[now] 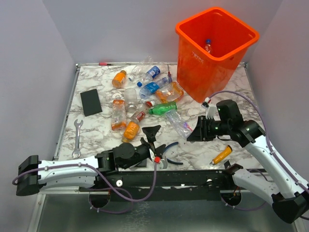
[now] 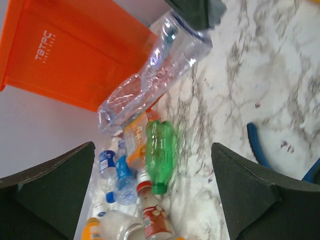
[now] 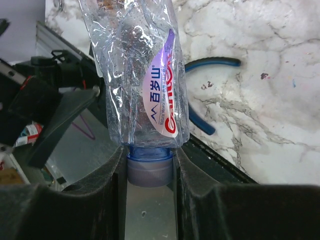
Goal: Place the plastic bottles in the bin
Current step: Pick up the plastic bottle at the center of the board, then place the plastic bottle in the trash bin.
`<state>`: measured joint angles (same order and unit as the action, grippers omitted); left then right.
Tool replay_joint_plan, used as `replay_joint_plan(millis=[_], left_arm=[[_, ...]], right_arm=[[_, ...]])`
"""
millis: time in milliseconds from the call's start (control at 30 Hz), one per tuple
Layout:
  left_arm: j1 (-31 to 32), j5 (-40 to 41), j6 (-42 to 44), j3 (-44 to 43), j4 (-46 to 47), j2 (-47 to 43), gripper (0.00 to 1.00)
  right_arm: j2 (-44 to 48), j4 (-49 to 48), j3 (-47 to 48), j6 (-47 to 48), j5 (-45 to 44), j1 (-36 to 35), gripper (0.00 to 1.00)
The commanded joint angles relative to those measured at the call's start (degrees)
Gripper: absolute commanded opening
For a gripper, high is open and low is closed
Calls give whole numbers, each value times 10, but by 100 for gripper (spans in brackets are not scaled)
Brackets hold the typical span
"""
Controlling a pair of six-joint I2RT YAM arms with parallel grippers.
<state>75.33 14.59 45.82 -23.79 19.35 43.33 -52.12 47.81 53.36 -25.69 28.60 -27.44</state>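
The orange bin (image 1: 212,48) stands at the back right of the table with one bottle (image 1: 208,46) inside; its side also shows in the left wrist view (image 2: 75,55). Several plastic bottles lie left of it, among them a green bottle (image 1: 161,109) (image 2: 161,152) and an orange bottle (image 1: 119,78). My right gripper (image 1: 194,135) (image 3: 150,172) is shut on the cap of a crushed clear bottle (image 1: 178,123) (image 3: 145,75) (image 2: 150,75), near the table's front, in front of the bin. My left gripper (image 1: 157,141) (image 2: 152,200) is open and holds nothing, pointing at the green bottle.
Blue-handled pliers (image 1: 171,153) (image 3: 210,62) lie by my left gripper. An orange-handled screwdriver (image 1: 221,155) is at the front right. A wrench (image 1: 77,140) and a black pad (image 1: 90,102) lie on the left. A red-handled tool (image 1: 106,63) rests at the back edge.
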Motion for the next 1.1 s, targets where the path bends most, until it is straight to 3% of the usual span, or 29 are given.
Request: replay_joint_plan(millis=[0,300,667,900,1067], left_arm=[[11,50,181,-27,-42,58,99],[12,53,273,-78,-8,137,99],[15,46,297,-109,28,207,99],[16,68,309,-116,102,276,84],[15,82,300,-123,117,286,66]], right_arm=[[9,36,11,25,64,-2,0],[22,15,-5,6,71,-5,0],[25,-10,-12,-11,87,-18,0],[31,-11,-2,-18,88,-27,0],[42,-23,-2,-19,99,-30,0]])
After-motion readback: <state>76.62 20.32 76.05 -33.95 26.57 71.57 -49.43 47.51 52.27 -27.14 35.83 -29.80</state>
